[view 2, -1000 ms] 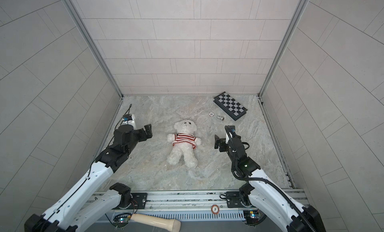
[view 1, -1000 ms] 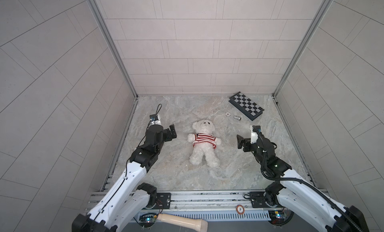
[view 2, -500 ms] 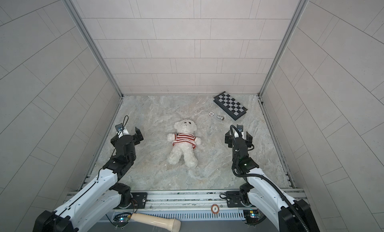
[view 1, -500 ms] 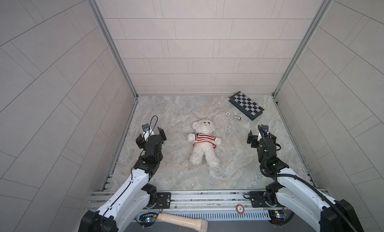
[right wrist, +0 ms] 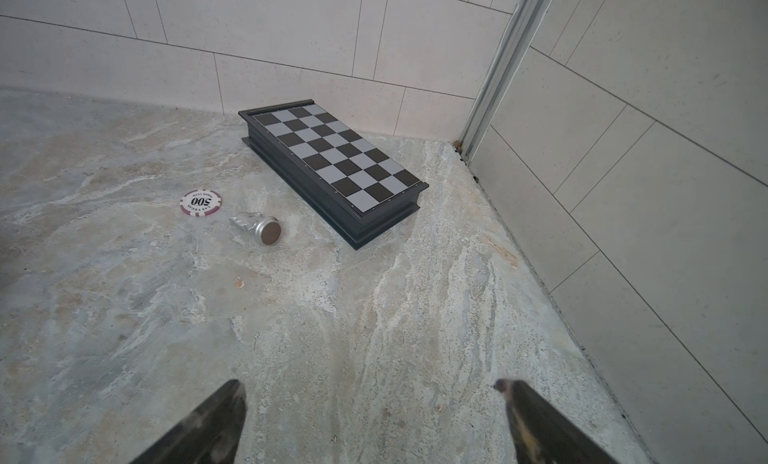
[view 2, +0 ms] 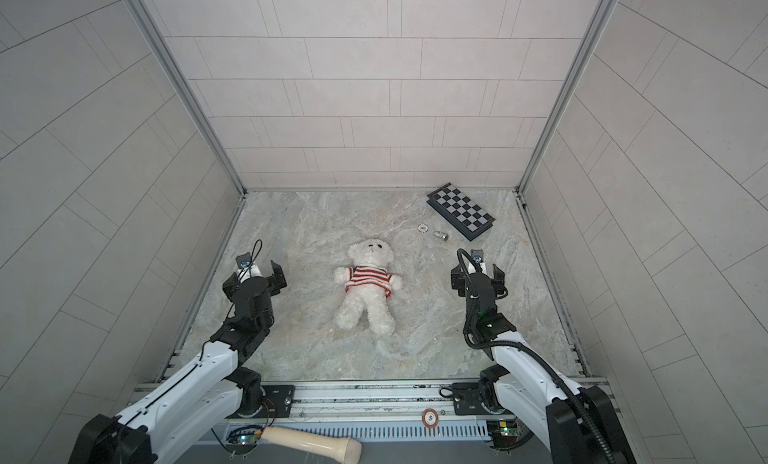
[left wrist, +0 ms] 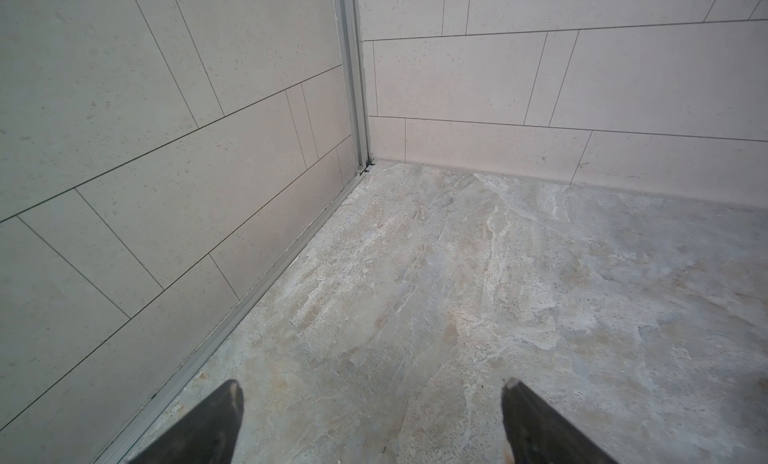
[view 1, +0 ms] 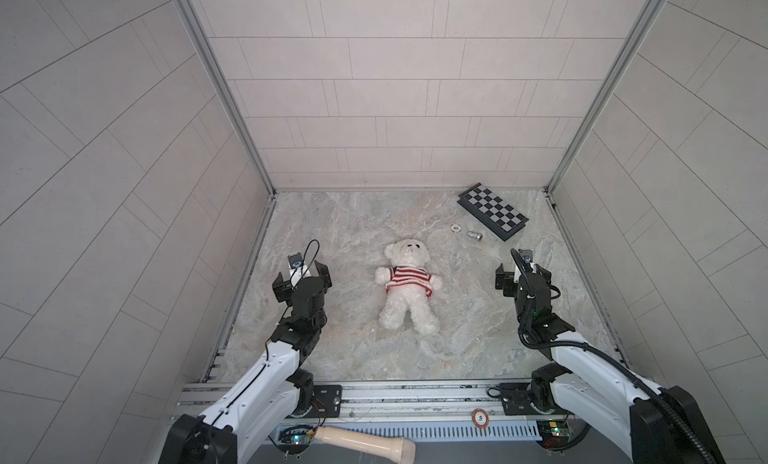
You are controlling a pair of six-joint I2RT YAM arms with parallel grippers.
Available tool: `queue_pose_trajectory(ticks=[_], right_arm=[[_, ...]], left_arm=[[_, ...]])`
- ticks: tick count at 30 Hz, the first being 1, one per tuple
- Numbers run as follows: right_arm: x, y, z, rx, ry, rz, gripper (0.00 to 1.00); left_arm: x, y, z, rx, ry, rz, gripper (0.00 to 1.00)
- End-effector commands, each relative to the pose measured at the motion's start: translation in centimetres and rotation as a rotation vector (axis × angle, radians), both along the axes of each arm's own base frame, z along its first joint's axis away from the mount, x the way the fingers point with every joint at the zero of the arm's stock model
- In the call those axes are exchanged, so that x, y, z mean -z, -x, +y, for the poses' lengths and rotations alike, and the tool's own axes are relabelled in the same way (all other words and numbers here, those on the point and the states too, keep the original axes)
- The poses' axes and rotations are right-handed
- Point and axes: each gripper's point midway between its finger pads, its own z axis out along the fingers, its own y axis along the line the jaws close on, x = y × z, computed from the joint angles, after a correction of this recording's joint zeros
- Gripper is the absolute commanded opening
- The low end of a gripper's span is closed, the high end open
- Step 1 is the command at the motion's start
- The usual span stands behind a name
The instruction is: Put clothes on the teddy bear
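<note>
The teddy bear [view 1: 409, 312] [view 2: 365, 312], white and fluffy, lies on its back in the middle of the marble floor, head toward the back wall. A red-and-white striped garment [view 1: 409, 279] [view 2: 369, 279] covers its chest. In both top views my left gripper [view 1: 302, 277] [view 2: 254, 279] stands open well to the left of the bear, and my right gripper [view 1: 523, 274] [view 2: 478, 274] stands open well to its right. Neither touches it. In the wrist views, the left gripper [left wrist: 372, 385] and right gripper [right wrist: 368, 385] have only bare floor between their fingers; the bear is out of view there.
A folded chessboard box [view 1: 492, 211] [right wrist: 332, 166] lies at the back right corner, with a poker chip [view 1: 456, 227] [right wrist: 200, 203] and a silver chess piece [view 1: 474, 235] [right wrist: 255, 229] beside it. The left wall's metal rail [left wrist: 266, 283] runs close to my left gripper. A beige handle [view 1: 365, 443] lies below the front rail.
Both arms have drawn back from the bear toward the side walls and turned to face the back wall. Both grippers stayed open. The bear has not moved.
</note>
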Motion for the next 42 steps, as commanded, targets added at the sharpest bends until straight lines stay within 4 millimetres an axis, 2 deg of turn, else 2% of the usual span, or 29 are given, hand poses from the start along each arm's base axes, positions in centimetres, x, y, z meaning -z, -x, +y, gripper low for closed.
queue_pose_trajectory(ticks=[1,8,13,27,42], right_arm=[[0.5,0.4,-0.3,0.000,0.023,0.025,0.99],[1.7,1.2,-0.4,-0.005,0.019,0.042,0.99],[1.8,1.0,-0.5,0.002,0.027,0.029,0.99],[1.7,-2.6,-0.3,0.006,0.065,-0.008,0.99],[1.4,-5.0,-1.6,0.054,0.052,-0.074,0.99]], left_arm=[[0.5,0.6,0.5,-0.012,-0.013,0.004,1.00],[2.2,0.7,0.3,0.003,-0.013,0.021,1.00],[2.0,0.4,0.3,0.015,-0.011,0.003,1.00],[1.5,-2.0,0.7,0.018,-0.012,-0.028,1.00],[1.1,-4.6,1.2,0.044,0.023,-0.078,1.00]])
